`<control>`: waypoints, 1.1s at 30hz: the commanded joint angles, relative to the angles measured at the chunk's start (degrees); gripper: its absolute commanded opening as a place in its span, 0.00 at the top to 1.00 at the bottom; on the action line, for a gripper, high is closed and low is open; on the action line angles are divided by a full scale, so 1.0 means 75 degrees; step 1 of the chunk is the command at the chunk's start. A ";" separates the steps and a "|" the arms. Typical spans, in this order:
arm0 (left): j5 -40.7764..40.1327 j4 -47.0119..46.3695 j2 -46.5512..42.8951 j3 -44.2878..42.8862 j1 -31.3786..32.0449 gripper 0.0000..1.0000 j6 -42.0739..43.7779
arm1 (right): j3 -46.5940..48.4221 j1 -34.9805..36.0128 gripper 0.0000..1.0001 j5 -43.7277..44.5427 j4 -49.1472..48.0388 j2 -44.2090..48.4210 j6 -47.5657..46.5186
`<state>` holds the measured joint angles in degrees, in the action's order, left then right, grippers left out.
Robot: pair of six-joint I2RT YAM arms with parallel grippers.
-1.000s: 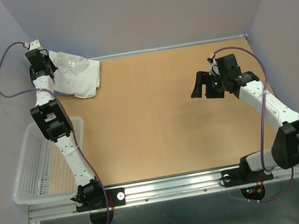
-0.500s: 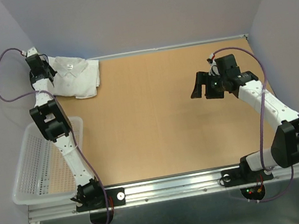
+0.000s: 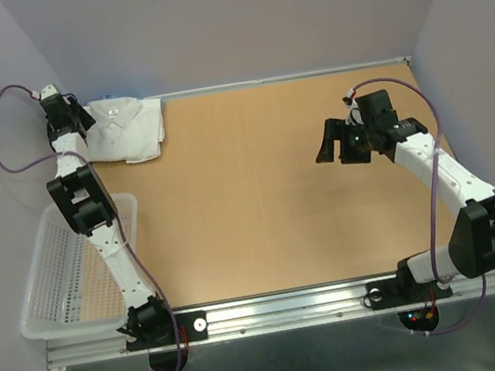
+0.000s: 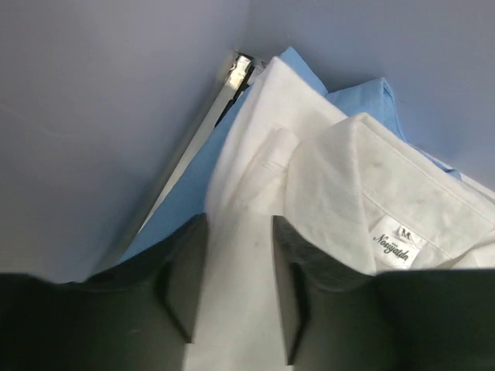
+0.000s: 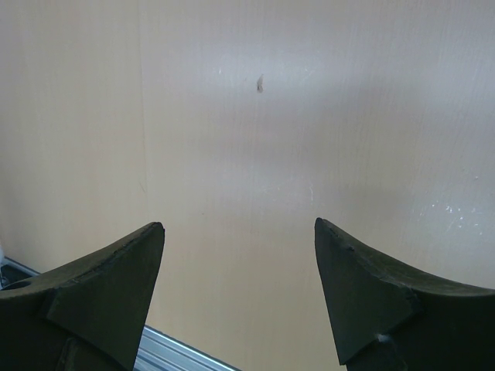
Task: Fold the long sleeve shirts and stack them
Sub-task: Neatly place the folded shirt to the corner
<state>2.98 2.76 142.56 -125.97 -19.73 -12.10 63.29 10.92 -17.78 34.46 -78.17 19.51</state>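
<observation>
A tan wooden table [image 3: 269, 201] forms the work surface. Pale violet walls [image 3: 231, 19] enclose it at the back and on both sides. A thin metal strip [image 3: 287, 77] runs along the far edge, and a wider metal rail [image 3: 286, 309] runs along the near edge. A white mesh basket [image 3: 51, 282] sits at the near left corner. A small dark mark [image 5: 260, 83] shows on the tabletop.

blue shirt [image 4: 182, 197] under white shirt [image 4: 325, 178] — edges only, basket [image 3: 49, 273] partly behind left arm [image 3: 117, 253]
</observation>
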 commanded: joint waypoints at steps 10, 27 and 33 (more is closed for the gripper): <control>0.0235 -0.0380 -0.2131 0.1315 -0.0417 0.13 -0.0379 | 0.0585 -0.0026 0.16 0.0261 -0.0036 0.0497 -0.0152; 0.0599 0.1845 -0.8527 0.4091 -0.0030 0.12 0.0183 | 0.1897 0.0009 0.00 0.4674 0.1018 0.2557 -0.0504; -0.0676 0.2570 -1.1573 0.4984 0.0519 0.10 0.0194 | 0.2085 0.0593 0.00 0.6515 0.1183 0.3578 -0.0374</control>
<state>4.75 17.80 65.14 -89.93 -19.05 -11.81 74.98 12.23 18.17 42.02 -55.02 16.73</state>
